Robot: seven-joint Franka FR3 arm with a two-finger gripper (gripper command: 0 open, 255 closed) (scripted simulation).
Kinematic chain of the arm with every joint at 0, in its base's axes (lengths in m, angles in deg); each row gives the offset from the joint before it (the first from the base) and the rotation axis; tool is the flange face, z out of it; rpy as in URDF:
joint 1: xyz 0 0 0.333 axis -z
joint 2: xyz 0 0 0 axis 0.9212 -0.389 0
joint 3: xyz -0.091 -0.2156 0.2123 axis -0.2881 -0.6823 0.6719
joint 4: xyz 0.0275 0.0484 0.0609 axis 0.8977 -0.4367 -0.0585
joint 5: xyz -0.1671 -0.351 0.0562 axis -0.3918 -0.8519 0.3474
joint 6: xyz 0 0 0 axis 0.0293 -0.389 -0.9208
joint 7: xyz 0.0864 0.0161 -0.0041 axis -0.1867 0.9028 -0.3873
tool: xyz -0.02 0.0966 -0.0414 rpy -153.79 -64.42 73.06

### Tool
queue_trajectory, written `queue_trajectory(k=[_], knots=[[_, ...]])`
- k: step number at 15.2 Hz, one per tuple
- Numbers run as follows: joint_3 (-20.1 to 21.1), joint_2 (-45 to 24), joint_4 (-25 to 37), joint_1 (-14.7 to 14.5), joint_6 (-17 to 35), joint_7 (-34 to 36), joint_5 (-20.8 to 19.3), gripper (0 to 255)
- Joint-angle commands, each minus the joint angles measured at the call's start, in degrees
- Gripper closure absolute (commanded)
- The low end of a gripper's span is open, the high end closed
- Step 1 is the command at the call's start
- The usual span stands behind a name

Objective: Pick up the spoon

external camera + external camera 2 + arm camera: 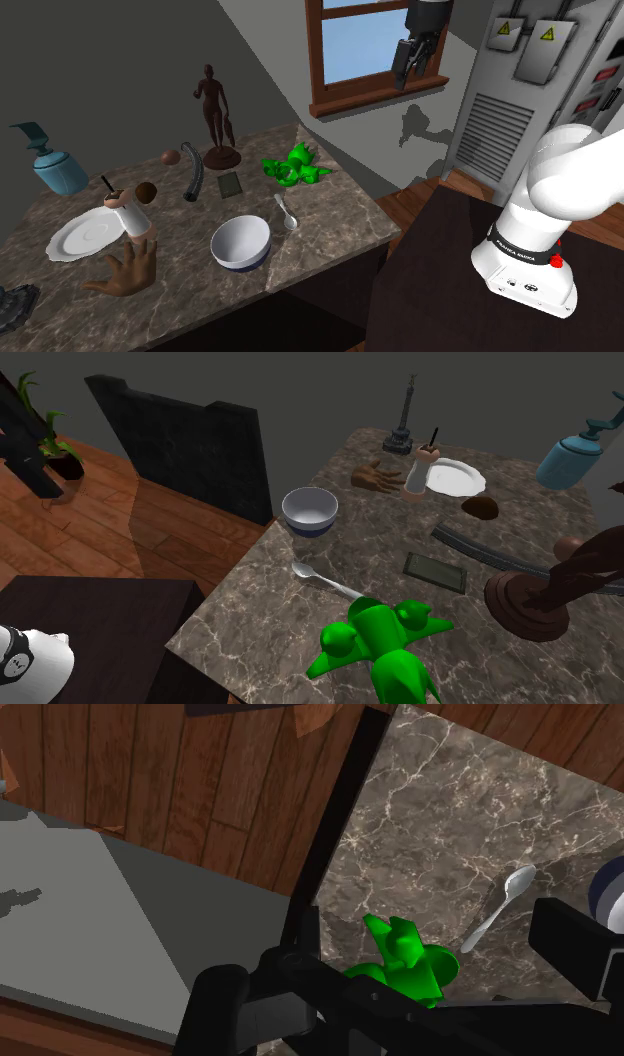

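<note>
bowl (612, 889) — cut by edge | green toy (405, 966) — lower part hidden | statue (525, 602) cropped at edge

One spoon (285, 212) – one bowl (217, 243) – one plate (72, 242)

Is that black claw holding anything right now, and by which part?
Nothing is held. The fingers stand apart and empty, high over the table; the spoon lies flat on it beside the bowl.

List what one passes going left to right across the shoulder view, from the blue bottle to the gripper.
blue bottle → brown ball → curved black tube → white bowl → spoon → gripper, hanging high by the window
</note>
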Motion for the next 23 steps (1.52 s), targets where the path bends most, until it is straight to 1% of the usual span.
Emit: queue_trajectory(k=[1,7,12,17,23], knots=[[0.0,0.0,0.0,0.0,0.0,0.0,0.0,0],[2.7,-9.0,-1.9,-0.2,8.9,5.7,3.3,0],[4.9,-18.1,-1.5,-0.3,16.1,10.1,5.5,0],[6.9,-28.2,0.7,-0.4,22.7,14.2,7.2,0],[8.7,-41.2,5.8,-0.8,29.3,19.0,8.3,0]])
